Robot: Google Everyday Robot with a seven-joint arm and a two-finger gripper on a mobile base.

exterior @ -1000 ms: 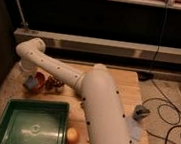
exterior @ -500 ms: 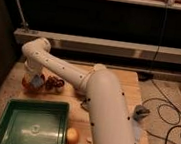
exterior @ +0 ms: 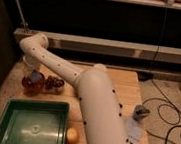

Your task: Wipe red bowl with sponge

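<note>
Gripper (exterior: 34, 72) at 9 o'clock of desk (exterior: 127, 87), clamped on sponge (exterior: 35, 75), low over red bowl (exterior: 31, 86). Judged: sponge pick-up done, wiping beginning or mid-way; finishing strokes, lift-off left.

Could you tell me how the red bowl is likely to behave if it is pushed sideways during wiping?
The red bowl looks small and glossy, so it will probably slide on the wooden table rather than stay put. Its low round shape suggests it may tip if pressed at the rim. The gripper is right above it with the sponge.
</note>
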